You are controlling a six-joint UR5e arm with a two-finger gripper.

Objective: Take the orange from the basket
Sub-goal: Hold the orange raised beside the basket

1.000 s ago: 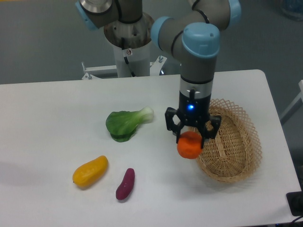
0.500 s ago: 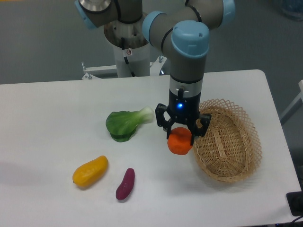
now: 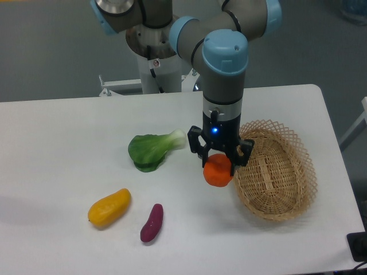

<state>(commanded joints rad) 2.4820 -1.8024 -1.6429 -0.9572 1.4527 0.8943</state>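
The round orange (image 3: 218, 171) hangs in the air just left of the wicker basket (image 3: 279, 172), outside its rim. My gripper (image 3: 218, 163) points down at a slight tilt and is shut on the orange, its black fingers hugging the fruit's upper sides. The basket lies at the right of the white table and holds nothing that I can see. The orange is well clear of the table below it.
A green leafy bok choy (image 3: 153, 149) lies left of the gripper. Nearer the front left lie a yellow-orange mango-like fruit (image 3: 109, 207) and a purple sweet potato (image 3: 152, 223). The robot's base (image 3: 153, 57) stands behind the table's far edge.
The gripper has carried the orange leftward and slightly up, off the basket's left rim to just outside it. Over the last half second it barely moved.
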